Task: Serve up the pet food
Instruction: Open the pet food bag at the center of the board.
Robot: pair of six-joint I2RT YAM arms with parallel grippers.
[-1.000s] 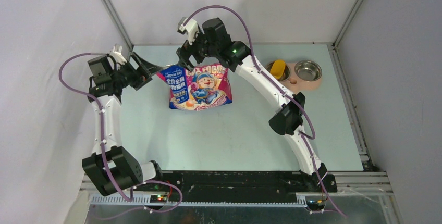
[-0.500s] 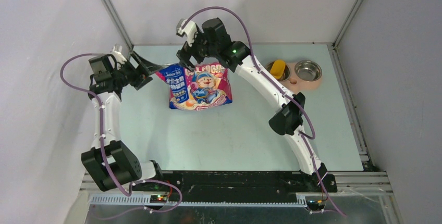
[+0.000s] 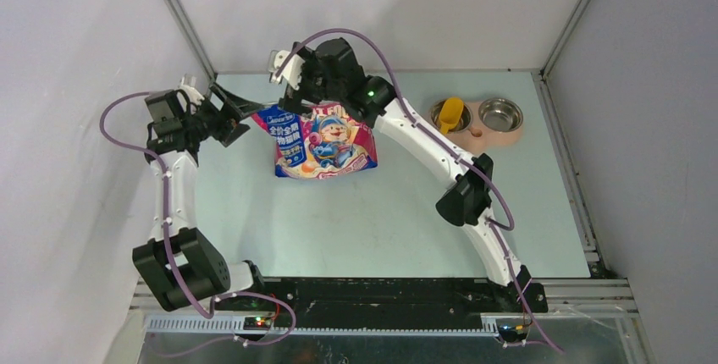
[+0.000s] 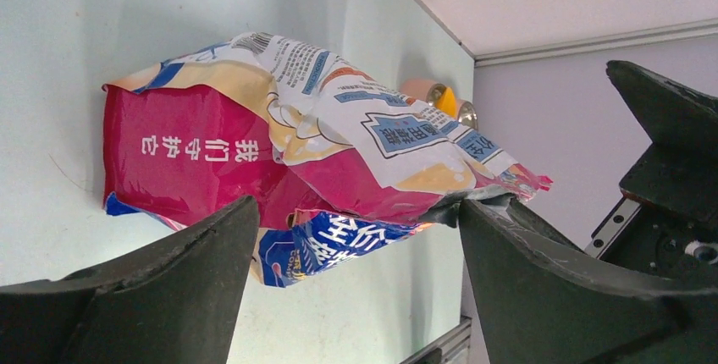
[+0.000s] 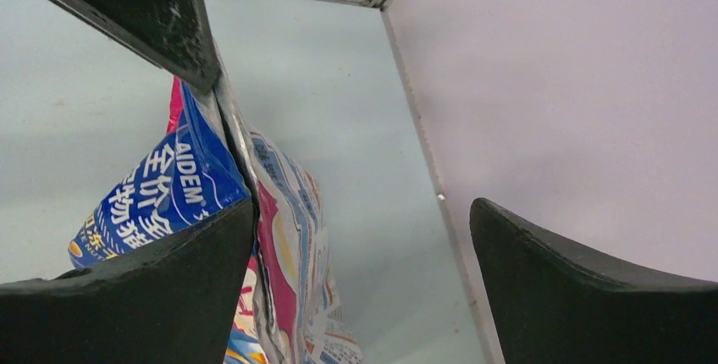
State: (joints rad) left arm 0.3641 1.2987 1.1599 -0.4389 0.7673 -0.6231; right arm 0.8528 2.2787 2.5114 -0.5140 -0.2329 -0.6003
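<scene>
Counter [image 3: 381, 220], near to far: the printed bag [image 3: 322, 142] stood upright around mid-depth; the left hand [image 3: 244, 118], jaws spread wide and gripping nothing, bracketed the bag's upper left corner; the right hand [image 5: 362, 207], likewise fully spread and holding nothing, hovered at the top seam, which ran beside one finger. Toward the far right stood a pink twin-bowl feeder [image 3: 476, 134] with a yellow scoop [image 3: 451, 113] in its left bowl; the pet food itself could not be seen in any view.
</scene>
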